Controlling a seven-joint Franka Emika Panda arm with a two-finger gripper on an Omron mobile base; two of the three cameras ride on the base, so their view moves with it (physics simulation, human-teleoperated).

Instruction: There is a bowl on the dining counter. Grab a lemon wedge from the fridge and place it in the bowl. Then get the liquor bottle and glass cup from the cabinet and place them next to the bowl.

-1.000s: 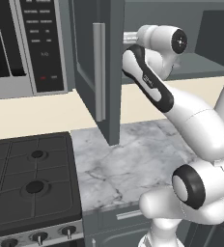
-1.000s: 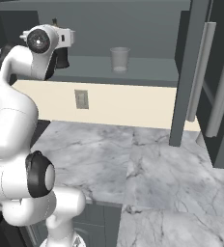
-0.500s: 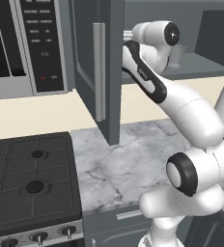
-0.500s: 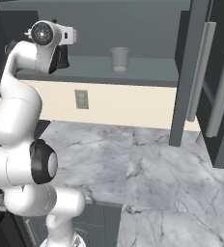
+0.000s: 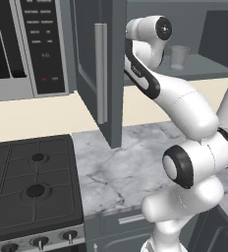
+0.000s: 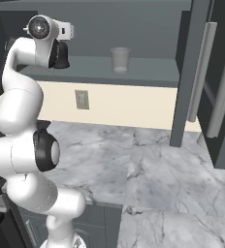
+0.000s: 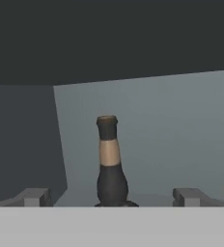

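Note:
The liquor bottle (image 7: 109, 164) is dark with a tan band on its neck. It stands upright on the cabinet shelf, straight ahead in the hand view. My gripper (image 7: 112, 198) is open. Its two fingertips (image 7: 34, 197) sit wide apart, low on either side of the bottle's base and short of it, holding nothing. The glass cup (image 6: 120, 59) stands on the same shelf, to the right of my hand (image 6: 61, 51). From the left base camera the glass cup (image 5: 178, 56) sits just beyond my raised wrist.
The open cabinet door (image 5: 103, 74) hangs close to the left of my arm. A microwave (image 5: 22, 44) sits above the stove (image 5: 30, 187). Below lies the marble counter (image 6: 148, 169). Tall dark doors with long handles (image 6: 209, 82) stand at the right.
My hand has risen a little and edged towards the cabinet shelf. The bottle and cup have not moved.

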